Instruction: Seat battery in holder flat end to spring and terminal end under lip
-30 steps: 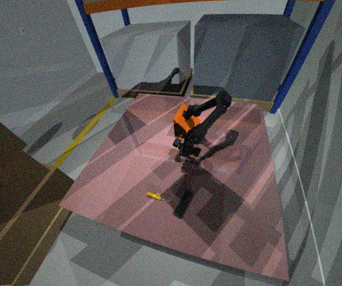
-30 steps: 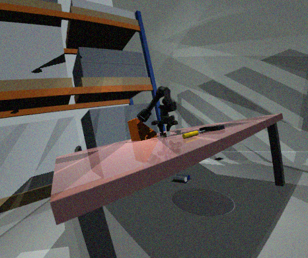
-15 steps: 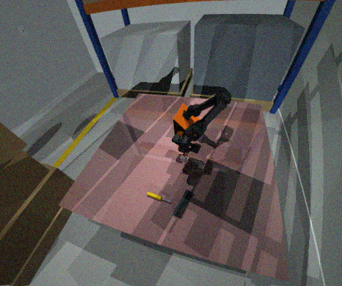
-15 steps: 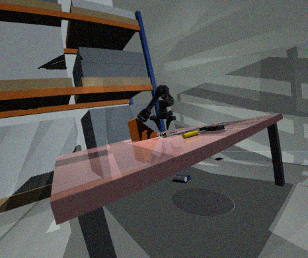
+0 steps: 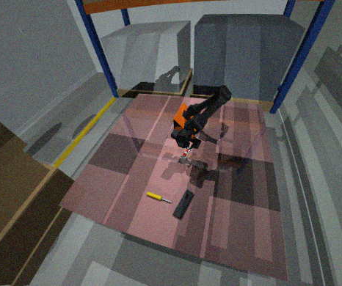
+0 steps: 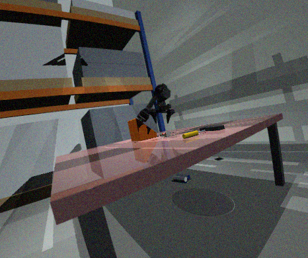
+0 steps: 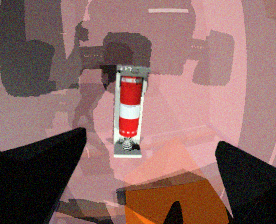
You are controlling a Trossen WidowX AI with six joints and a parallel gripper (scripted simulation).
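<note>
Battery [image 7: 129, 106]: a short cylinder banded red and white, lying in the pale grey holder [image 7: 130, 72] on the pink surface [image 7: 189, 63]. In the wrist view its long axis runs from 12 to 6 o'clock, parallel to the holder's side walls; a coiled spring [image 7: 126, 144] sits at the 6 o'clock end, and the 12 o'clock end lies beneath the holder's end wall. Whether the battery rests fully flat cannot be told from this angle.

The gripper [image 7: 149, 163] hangs above the holder with its dark fingers spread wide, one at 8 o'clock and one at 4 o'clock in the wrist view, both well apart from the battery and with nothing between them.

The top view shows what the wrist view does not: a yellow-handled screwdriver [image 5: 158, 197] and a flat black bar [image 5: 183, 204] lying near each other at 6 o'clock of the holder, and the arm's orange base [image 5: 181, 114] at 12 o'clock. There the battery [image 5: 188, 149] appears only as a small red-and-white streak under the gripper [image 5: 186, 141]. The exterior view alone shows the gripper [image 6: 162, 114] raised off the surface [image 6: 121, 165], and a small can [image 6: 181, 178] on the floor beneath.
</note>
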